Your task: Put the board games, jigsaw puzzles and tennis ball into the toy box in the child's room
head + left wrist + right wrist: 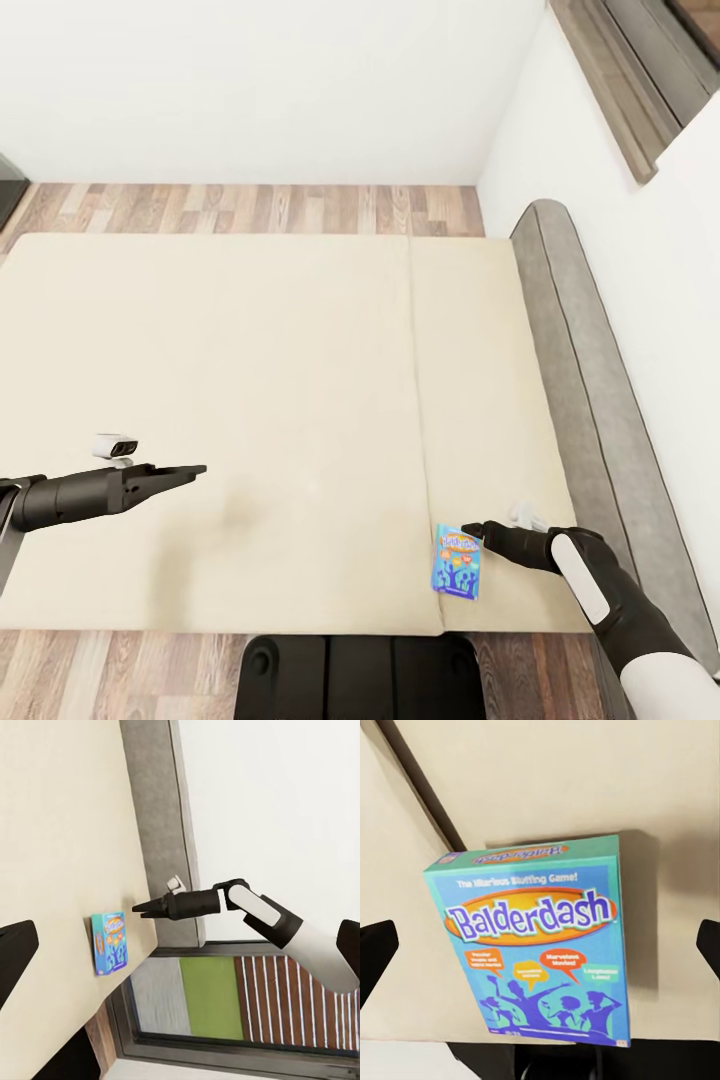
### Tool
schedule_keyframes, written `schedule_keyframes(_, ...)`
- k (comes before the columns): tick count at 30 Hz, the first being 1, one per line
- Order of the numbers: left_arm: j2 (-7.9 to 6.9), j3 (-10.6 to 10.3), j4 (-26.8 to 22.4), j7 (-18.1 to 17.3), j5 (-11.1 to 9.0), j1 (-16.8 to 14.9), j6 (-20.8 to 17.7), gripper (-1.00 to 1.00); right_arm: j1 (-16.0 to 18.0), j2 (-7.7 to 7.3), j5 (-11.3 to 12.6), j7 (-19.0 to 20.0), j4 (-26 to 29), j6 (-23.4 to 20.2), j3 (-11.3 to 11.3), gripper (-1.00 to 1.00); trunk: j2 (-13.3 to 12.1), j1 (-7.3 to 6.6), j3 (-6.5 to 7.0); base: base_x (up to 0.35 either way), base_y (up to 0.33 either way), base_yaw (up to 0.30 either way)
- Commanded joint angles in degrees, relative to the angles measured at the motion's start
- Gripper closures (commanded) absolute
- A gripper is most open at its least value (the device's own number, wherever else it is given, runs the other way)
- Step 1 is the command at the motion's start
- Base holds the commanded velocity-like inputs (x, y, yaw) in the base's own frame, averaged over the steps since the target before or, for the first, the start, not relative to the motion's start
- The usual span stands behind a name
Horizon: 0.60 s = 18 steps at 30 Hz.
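A wide cream bed (250,400) takes up most of the room in front of the robot, with a grey padded headboard (590,400) running along its right side against the white wall, and wood floor (250,208) showing beyond the far edge. Down at the near right corner of the mattress lies a blue Balderdash board game box (459,562), flat on the cover, just right of the seam in the bedding and close to the near edge. The right gripper (470,529) hangs directly over the far end of that box, its dark fingers pointing left; from the right wrist view the box (536,945) sits between the two fingertips (376,952), which stand wide apart and do not touch it. The left gripper (190,470) reaches out over the near left part of the bed, well away from the game, with nothing in it; its fingertips look close together from above, but I cannot tell its opening for sure. The robot's black base (360,675) shows at the near edge of the bed.
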State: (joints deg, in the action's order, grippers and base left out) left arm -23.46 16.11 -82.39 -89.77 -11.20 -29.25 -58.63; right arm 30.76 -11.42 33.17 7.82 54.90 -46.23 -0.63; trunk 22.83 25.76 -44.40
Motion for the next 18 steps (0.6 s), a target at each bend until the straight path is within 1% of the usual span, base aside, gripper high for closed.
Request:
schedule_keyframes(1,-0.02,-0.01,0.00,-0.23,0.04,-0.02,-0.61,-1.00,0.02,0.00,-0.30,0.35,0.03,-0.26,-0.07,-1.00,0.09,0.03,-0.16,0.000,0.000,0.000)
schedule_keyframes(18,-0.01,0.06,0.01,-0.23,0.04,-0.02,-0.61,-1.00,0.01,0.00,-0.30,0.35,0.03,-0.26,-0.05,-1.00,0.09,0.03,-1.76,0.000,0.000,0.000)
